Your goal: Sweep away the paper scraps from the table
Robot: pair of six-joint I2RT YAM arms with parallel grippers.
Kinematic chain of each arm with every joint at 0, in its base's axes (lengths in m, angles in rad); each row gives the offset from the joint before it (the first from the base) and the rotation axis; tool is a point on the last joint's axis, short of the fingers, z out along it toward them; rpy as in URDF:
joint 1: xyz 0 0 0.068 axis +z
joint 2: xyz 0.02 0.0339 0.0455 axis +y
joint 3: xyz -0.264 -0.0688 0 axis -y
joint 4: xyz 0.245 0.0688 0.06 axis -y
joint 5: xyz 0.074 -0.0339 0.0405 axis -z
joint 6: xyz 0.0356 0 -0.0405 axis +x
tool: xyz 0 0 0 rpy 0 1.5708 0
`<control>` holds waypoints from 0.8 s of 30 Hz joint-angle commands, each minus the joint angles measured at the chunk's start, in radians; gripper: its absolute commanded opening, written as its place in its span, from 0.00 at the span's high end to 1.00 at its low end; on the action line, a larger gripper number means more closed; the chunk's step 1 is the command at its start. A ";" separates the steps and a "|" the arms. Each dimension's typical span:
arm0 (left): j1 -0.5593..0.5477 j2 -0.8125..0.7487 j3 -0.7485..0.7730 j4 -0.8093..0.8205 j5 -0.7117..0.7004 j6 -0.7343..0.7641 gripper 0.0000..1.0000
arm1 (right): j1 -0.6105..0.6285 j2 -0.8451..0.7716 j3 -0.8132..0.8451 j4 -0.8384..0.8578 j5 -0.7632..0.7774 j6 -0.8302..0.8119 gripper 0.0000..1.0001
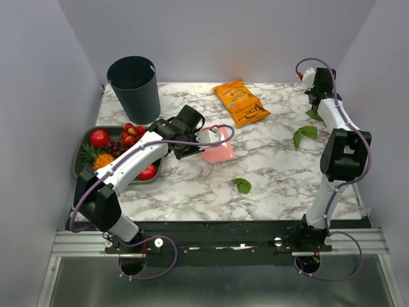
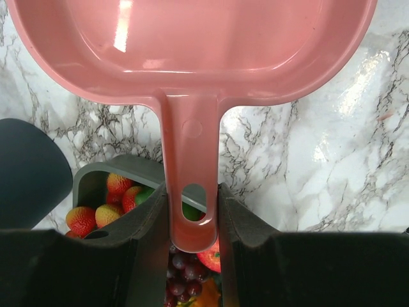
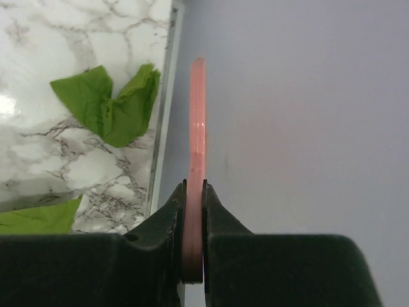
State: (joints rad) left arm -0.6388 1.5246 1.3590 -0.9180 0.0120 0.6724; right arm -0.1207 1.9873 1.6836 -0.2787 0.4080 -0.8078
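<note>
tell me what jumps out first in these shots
The pink dustpan, gripped by its handle in the left end effector, is left of centre. An orange snack bag lies toward the far edge, and green paper scraps lie on the right and near the front.

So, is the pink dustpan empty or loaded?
Empty as far as visible: the dustpan shows bare pink inside in the left wrist view.

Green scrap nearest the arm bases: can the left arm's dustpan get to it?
Probably yes: only bare table lies between that green scrap and the dustpan, which the left gripper holds.
</note>
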 commanded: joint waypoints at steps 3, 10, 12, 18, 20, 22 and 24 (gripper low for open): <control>0.001 -0.043 -0.014 0.007 -0.004 -0.013 1.00 | 0.009 0.039 -0.033 -0.078 -0.090 -0.099 1.00; -0.001 -0.026 -0.041 0.011 -0.001 -0.016 1.00 | 0.062 -0.074 -0.195 -0.247 -0.237 0.013 0.99; -0.001 -0.027 -0.049 0.011 0.005 -0.007 1.00 | 0.084 -0.122 -0.283 -0.295 -0.308 0.090 1.00; 0.008 -0.055 -0.132 0.005 -0.029 0.045 1.00 | 0.231 -0.387 -0.456 -0.454 -0.568 0.327 1.00; 0.014 -0.066 -0.155 -0.021 -0.027 0.081 1.00 | 0.298 -0.480 -0.496 -0.497 -0.619 0.389 0.99; 0.021 -0.073 -0.187 -0.048 -0.021 0.111 1.00 | 0.329 -0.536 -0.501 -0.563 -0.699 0.413 0.99; 0.025 -0.075 -0.218 -0.094 -0.012 0.167 1.00 | 0.329 -0.596 -0.499 -0.588 -0.686 0.436 1.00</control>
State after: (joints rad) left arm -0.6277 1.4868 1.1923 -0.9287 0.0002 0.7315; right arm 0.2028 1.4738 1.2098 -0.6922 -0.1276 -0.5072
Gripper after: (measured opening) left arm 0.379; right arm 0.167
